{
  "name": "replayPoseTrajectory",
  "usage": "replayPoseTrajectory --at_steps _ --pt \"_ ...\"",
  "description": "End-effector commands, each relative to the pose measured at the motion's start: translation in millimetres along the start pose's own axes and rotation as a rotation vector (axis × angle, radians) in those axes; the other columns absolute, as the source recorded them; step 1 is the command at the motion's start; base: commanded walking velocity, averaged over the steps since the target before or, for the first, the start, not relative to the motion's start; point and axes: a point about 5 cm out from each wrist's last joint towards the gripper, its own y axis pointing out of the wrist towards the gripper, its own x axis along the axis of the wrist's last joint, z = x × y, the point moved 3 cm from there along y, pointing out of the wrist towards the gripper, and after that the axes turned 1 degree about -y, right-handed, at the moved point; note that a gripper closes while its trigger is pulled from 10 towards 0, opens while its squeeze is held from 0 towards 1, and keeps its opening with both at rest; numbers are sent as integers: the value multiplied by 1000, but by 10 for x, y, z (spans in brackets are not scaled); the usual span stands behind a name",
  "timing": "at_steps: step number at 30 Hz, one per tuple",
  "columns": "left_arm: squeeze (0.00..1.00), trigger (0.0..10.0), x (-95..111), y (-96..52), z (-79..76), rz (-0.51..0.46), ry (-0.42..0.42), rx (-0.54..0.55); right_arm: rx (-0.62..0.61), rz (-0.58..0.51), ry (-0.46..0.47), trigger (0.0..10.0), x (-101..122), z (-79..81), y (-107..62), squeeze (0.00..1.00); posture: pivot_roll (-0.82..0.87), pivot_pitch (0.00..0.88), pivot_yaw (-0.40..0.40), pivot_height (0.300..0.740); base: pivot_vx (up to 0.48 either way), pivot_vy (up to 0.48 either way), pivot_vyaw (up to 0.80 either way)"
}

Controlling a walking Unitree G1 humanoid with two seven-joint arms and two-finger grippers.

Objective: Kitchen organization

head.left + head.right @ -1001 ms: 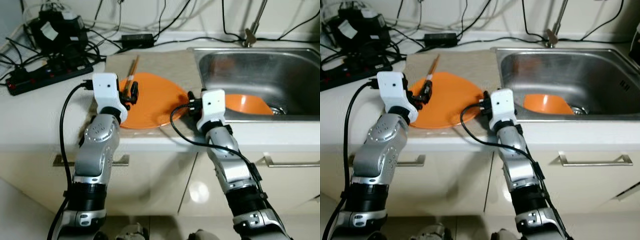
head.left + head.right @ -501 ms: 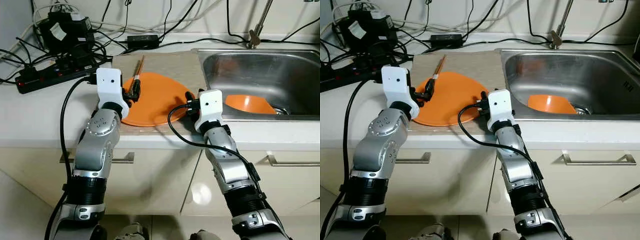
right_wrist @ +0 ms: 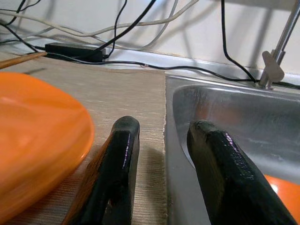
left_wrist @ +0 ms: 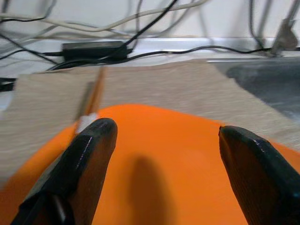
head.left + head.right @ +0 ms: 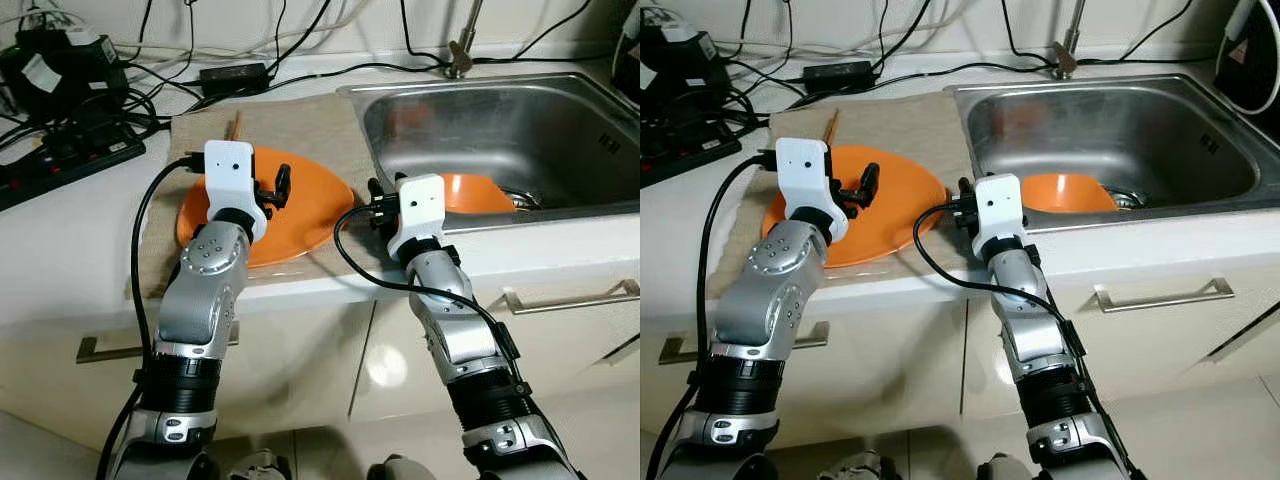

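Observation:
An orange plate (image 5: 310, 205) lies on a beige mat (image 5: 300, 130) on the counter, left of the sink (image 5: 500, 110). A pair of chopsticks (image 5: 235, 125) rests at the plate's far left rim, also visible in the left wrist view (image 4: 93, 101). My left gripper (image 5: 272, 188) hovers open just above the plate (image 4: 164, 159), with nothing between its fingers. My right gripper (image 5: 375, 205) is low over the mat between the plate (image 3: 42, 126) and the sink's left edge, open and empty. An orange bowl (image 5: 480, 192) sits in the sink.
A black power strip (image 5: 70, 160), a black adapter (image 5: 233, 75) and several cables crowd the counter's back left. The tap (image 5: 460, 45) rises behind the sink. Drawer handles (image 5: 560, 297) run along the cabinet front below the counter edge.
The whole view has shifted because the camera moved. Both grippers hold about the same places by the plate, the left one now a little further from the chopsticks.

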Motion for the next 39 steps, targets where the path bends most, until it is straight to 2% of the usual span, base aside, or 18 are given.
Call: replayPoseTrajectory --at_steps 1,4,7,10,11,12,16,18,28,39 --pt "0 10000 5 -17 44 -2 7 27 11 6 -7 10000 0 21 1 0 10 0 34 702 0 0 0" --pt "0 10000 12 -17 56 -8 -8 37 13 -11 -14 10000 55 22 13 0 10 0 34 702 0 0 0" --pt "0 10000 92 -31 87 -63 -21 55 -4 -79 -40 10000 193 -19 22 0 12 0 32 702 0 0 0" --pt "0 10000 184 -41 171 -85 -12 73 -24 -104 -39 10000 334 -110 66 0 13 0 31 702 0 0 0" --pt "0 10000 184 -41 171 -85 -12 73 -24 -104 -39 10000 334 -110 66 0 13 0 31 702 0 0 0" --pt "0 10000 215 -46 227 -87 9 75 -40 -107 -40 10000 373 -188 89 0 12 0 32 702 0 0 0" --pt "0 10000 255 -31 315 -83 31 65 -77 -94 -51 10000 359 -341 120 0 16 0 35 702 0 0 0" --pt "0 10000 277 -33 315 -91 34 53 -85 -89 -50 10000 347 -366 114 0 17 0 34 702 0 0 0" --pt "0 10000 288 -55 385 -101 -8 77 -73 -73 -37 10000 309 -284 80 0 20 0 39 702 0 0 0" --pt "0 10000 296 -65 337 -121 -24 77 -47 -54 -33 10000 256 -203 48 0 17 0 34 702 0 -445 0"
